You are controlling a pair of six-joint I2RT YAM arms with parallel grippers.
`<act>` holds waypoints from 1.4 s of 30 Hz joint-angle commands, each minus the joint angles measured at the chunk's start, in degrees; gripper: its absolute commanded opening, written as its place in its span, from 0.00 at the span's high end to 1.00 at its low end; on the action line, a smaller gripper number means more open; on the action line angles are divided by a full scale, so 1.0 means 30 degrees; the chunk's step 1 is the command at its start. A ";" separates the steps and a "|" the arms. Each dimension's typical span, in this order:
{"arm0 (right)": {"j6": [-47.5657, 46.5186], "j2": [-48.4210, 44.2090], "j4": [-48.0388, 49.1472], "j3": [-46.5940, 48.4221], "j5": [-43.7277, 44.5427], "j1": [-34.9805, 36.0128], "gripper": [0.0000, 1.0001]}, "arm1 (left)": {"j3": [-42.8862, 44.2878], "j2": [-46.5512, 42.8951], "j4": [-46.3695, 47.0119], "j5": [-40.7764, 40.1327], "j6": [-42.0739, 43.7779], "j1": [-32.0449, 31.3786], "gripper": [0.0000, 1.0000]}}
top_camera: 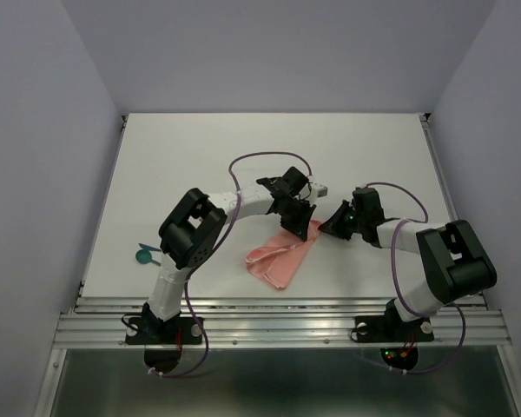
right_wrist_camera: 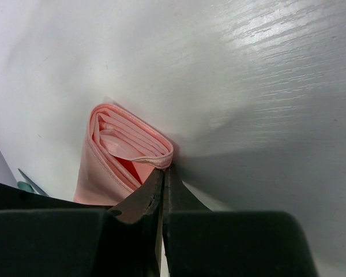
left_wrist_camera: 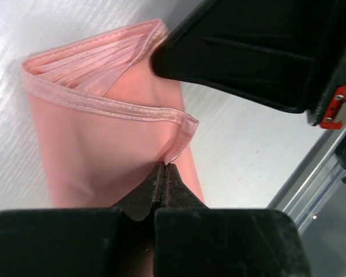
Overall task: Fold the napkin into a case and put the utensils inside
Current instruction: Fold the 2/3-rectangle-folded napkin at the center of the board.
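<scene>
Salmon-pink thin cloth napkin lies folded on the white table, limp and light, likely to sag unless pinched at its stitched hem. The left gripper and right gripper are each clenched on that hem.

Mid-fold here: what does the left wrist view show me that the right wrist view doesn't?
Left wrist only: the stitched hem of the napkin lying as a flap across the flat cloth, a black part of the other arm above it, and the metal rail.
Right wrist only: a sliver of the teal utensils.
Both: the napkin on the white table, with the left end effector and right end effector each shut on its edge.
</scene>
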 commanded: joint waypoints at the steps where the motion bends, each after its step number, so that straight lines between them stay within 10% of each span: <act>1: -0.0247 -0.0134 -0.0382 0.0045 0.1414 0.0031 0.99 | -0.0149 -0.1463 -0.1068 -0.1426 0.0290 0.0016 1.00; 13: -0.0861 -0.0953 -0.0996 0.0308 0.1677 0.0031 0.97 | 0.1171 -0.0966 -0.2593 -0.4449 -0.0206 0.0016 1.00; 22: -0.4083 -0.3150 -0.4065 0.1305 0.3053 0.0732 0.64 | 0.1142 -0.0935 -0.2096 -0.3397 -0.0617 0.0074 1.00; 42: -0.5930 -0.1017 -0.4308 0.3677 0.6159 0.4572 0.71 | 0.1171 -0.0994 -0.1393 -0.2136 -0.1408 0.0426 1.00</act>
